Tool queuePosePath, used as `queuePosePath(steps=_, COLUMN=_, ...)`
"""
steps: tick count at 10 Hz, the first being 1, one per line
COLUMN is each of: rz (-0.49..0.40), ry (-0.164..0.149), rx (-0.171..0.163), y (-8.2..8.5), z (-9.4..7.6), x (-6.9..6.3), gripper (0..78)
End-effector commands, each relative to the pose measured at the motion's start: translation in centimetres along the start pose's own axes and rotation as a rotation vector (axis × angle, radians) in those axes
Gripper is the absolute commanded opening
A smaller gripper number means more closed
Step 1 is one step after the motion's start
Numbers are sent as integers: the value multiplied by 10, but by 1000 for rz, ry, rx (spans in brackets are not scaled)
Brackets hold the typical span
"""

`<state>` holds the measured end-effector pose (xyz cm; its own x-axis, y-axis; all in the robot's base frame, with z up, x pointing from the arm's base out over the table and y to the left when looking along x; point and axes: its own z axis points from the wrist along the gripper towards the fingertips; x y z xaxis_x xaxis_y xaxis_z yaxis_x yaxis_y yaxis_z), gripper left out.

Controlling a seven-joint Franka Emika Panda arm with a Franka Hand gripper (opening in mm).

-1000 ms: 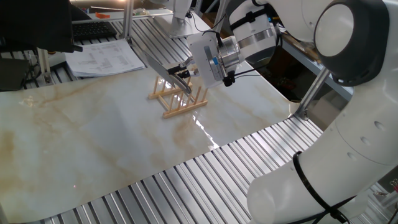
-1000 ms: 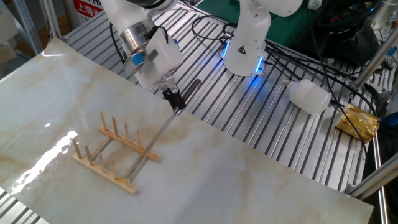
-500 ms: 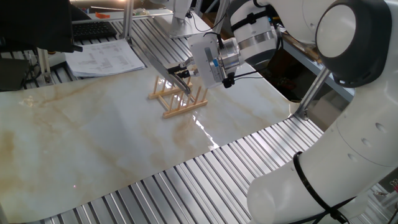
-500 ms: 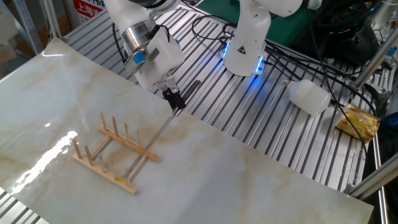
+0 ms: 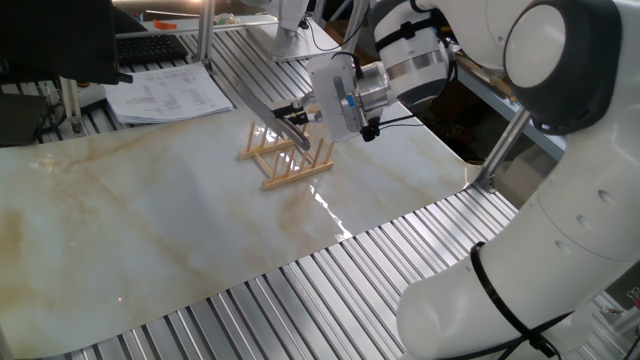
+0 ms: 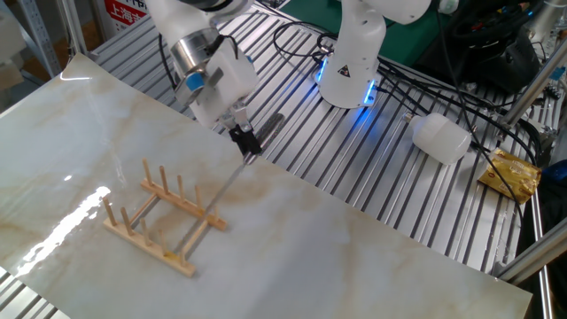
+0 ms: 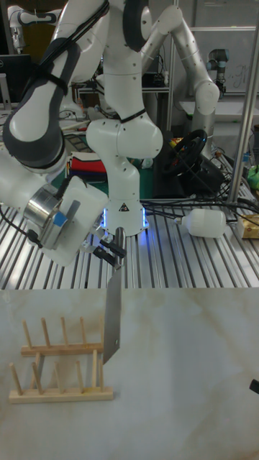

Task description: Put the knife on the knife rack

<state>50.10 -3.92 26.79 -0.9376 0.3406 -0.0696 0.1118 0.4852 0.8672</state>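
The knife rack (image 7: 60, 369) stands nearest on the marble tabletop (image 7: 180, 388), pegs upright. The knife (image 7: 111, 316) slants down toward the rack's right end, its blade tip still in the air. Beyond the rack, the gripper (image 7: 114, 254) is clamped on the knife's handle.

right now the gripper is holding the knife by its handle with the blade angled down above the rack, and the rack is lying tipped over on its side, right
Not quite. The knife rack stands upright on its rails, pegs pointing up, as the tall fixed view shows. The rest holds: the gripper grips the knife at its handle, blade angled down above the rack.
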Motion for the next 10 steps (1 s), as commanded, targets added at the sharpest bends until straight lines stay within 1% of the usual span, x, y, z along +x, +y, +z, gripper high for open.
queuePosePath(steps=1, rz=3, ry=13, rx=-28, y=-18, z=-29, x=-6, gripper=17)
queuePosePath(steps=3, rz=14, ry=14, rx=-30, y=-16, z=-35, x=-3, gripper=17)
queuePosePath(steps=5, rz=34, ry=12, rx=-37, y=-17, z=-34, x=2, gripper=17)
queuePosePath(steps=7, rz=31, ry=7, rx=-43, y=-19, z=-31, x=9, gripper=17)
queuePosePath(steps=9, rz=22, ry=11, rx=-48, y=-21, z=-31, x=8, gripper=17)
queuePosePath(steps=10, rz=9, ry=15, rx=-59, y=-25, z=-33, x=6, gripper=17)
